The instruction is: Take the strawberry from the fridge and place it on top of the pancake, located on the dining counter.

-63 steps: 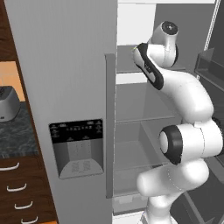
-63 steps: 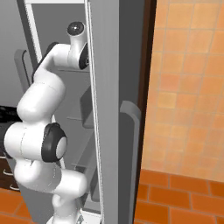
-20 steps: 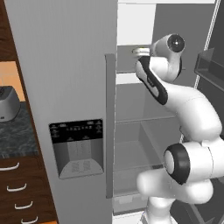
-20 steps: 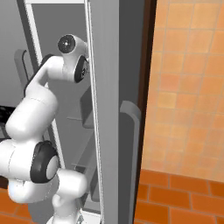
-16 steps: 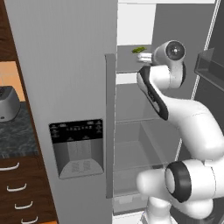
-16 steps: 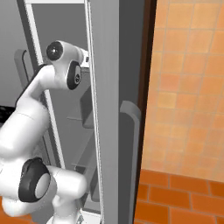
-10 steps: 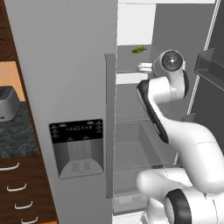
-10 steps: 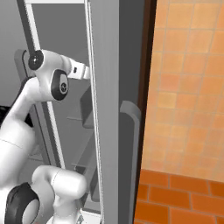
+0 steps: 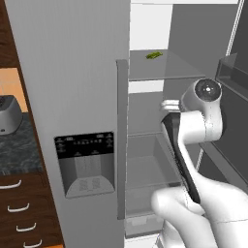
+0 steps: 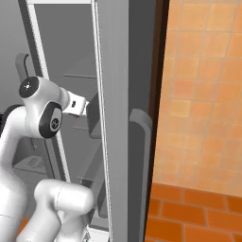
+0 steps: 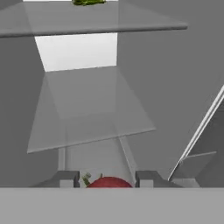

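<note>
Red flesh of the strawberry (image 11: 109, 182) shows between the two finger tips at six o'clock in the hand view, with a scrap of green calyx at its ten o'clock side. The gripper (image 11: 107, 179) is clamped on the berry, one tip on each flank; the fruit sits low in the jaws and most of it is hidden by the lower edge of the view.

Location: the hand is in front of the open right compartment of the fridge (image 9: 68, 72), below the upper glass shelf (image 9: 164, 65). In the left base view the hand sits at roughly three o'clock, just right of the door handle (image 9: 122, 140). A small green leafy item (image 9: 154, 55) lies on that upper shelf, at twelve o'clock from the hand and well apart from it. The pancake and the dining counter are not before the cameras.

Handling assessment, as judgement only:
- Weight: very light; carrying it should load the arm negligibly.
- Firmness: soft and easily bruised; extra squeeze would crush it.
- Surface: smooth, rounded and tapering, so it could squirt out of flat pads if pressure is uneven.
- Best hold: across the widest part of the body, below the calyx, which appears to be about where the tips now bear.
- Risk: the grip looks shallow, so a knock against the shelf edge or door on the way could dislodge the fruit.
</note>
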